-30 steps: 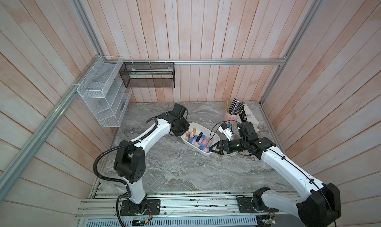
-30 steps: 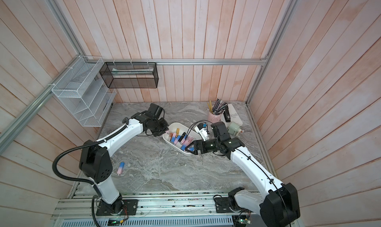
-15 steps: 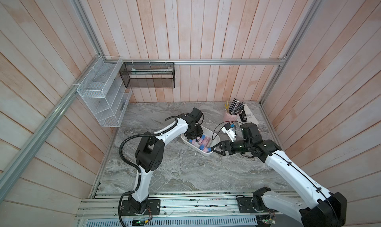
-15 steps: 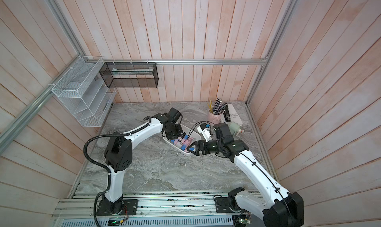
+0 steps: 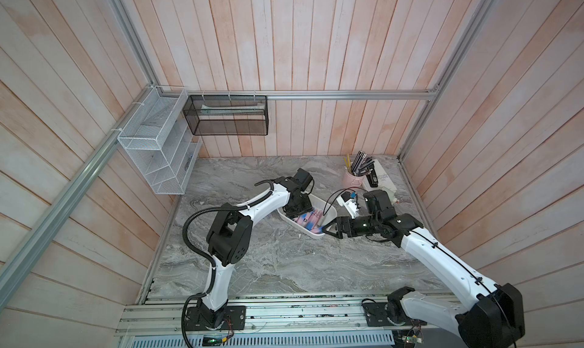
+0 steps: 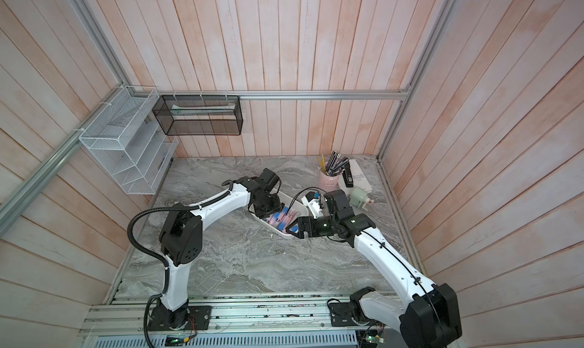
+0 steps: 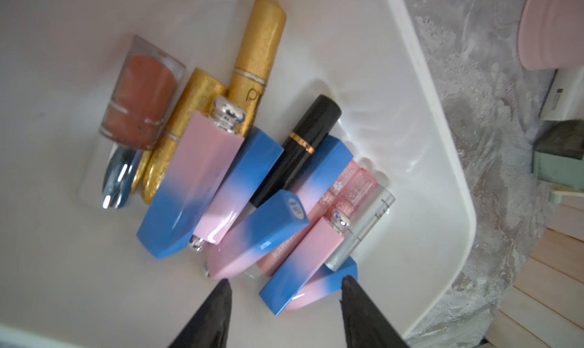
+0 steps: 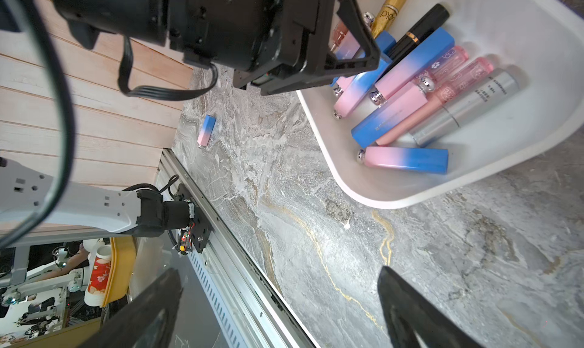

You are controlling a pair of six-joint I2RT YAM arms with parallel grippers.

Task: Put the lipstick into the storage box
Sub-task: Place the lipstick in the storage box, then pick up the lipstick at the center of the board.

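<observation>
The storage box (image 5: 329,204) (image 6: 295,201) is a white tub in the middle of the marble table and holds several lipsticks. My left gripper (image 7: 286,283) hangs over the box (image 7: 442,141), open. A pink-and-blue lipstick (image 7: 319,288) lies loose on the box floor between its tips. Both top views show the left gripper (image 5: 300,209) (image 6: 268,209) above the tub's far half. My right gripper (image 8: 279,275) (image 5: 328,231) is open and empty just off the tub's near end (image 8: 347,185). Another pink-and-blue lipstick (image 8: 207,131) lies on the table by the left wall, hidden in both top views.
A pink pencil cup (image 5: 355,180), a white book (image 5: 382,179) and a green bottle (image 6: 358,198) stand at the back right. A small white device with a cable (image 5: 347,201) is mounted on my right wrist. A white mesh rack (image 5: 155,150) and a black mesh basket (image 5: 227,115) hang on the walls.
My left gripper has swung from the tub's left edge to above its inside, and its jaws have gone from shut to open. The right arm has hardly moved.
</observation>
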